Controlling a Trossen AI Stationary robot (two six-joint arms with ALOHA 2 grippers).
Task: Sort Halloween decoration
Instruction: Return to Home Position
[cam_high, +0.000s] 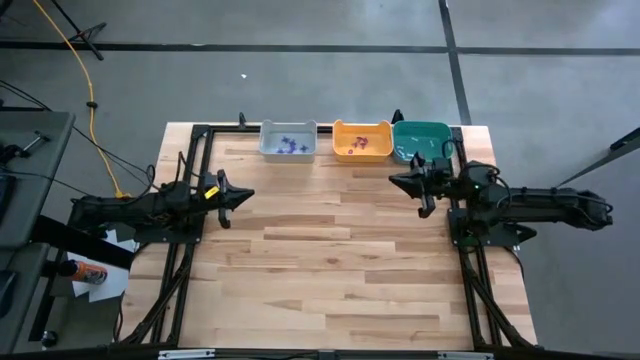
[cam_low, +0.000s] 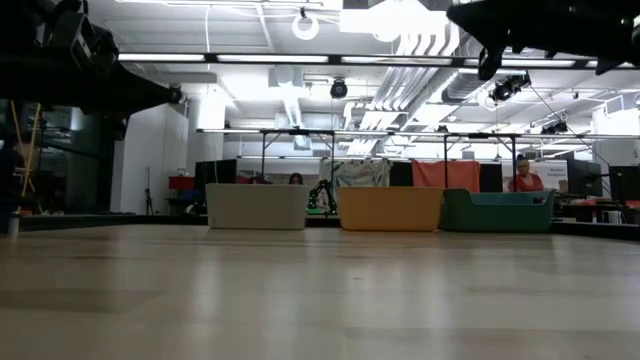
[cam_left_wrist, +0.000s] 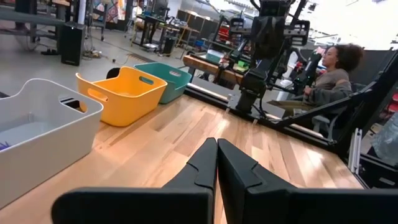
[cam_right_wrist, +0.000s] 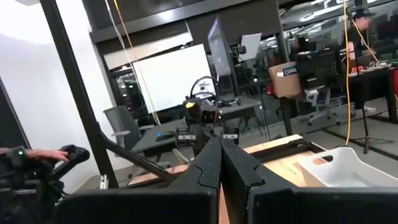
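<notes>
Far left, we see the left gripper (cam_high: 247, 195) hanging above the table (cam_high: 330, 270) near its left edge. It points inward and is well apart from the bins. In its wrist view the two fingers (cam_left_wrist: 205, 165) lie pressed together w/ nothing btwn them: closed, empty.

Along the far edge we count 3 bins in a row, side by side. First comes the grey bin (cam_high: 267, 140). The Halloween decoration (cam_high: 291, 146) lies inside it as a small cluster of purple & bluish trinkets. Next is the orange bin (cam_high: 340, 135), w/ a few reddish trinkets (cam_high: 357, 146) on its floor. Then comes the teal bin (cam_high: 425, 130); a few small whitish trinkets lie in it.

The right gripper (cam_high: 393, 179) hangs just in front of the teal bin, above the wood, pointing inward toward the left one. Its fingers (cam_right_wrist: 210, 165) meet too: closed, holding nothing.

In the left wrist view, beyond the right arm, a person (cam_left_wrist: 329, 74) sits in a chair.
</notes>
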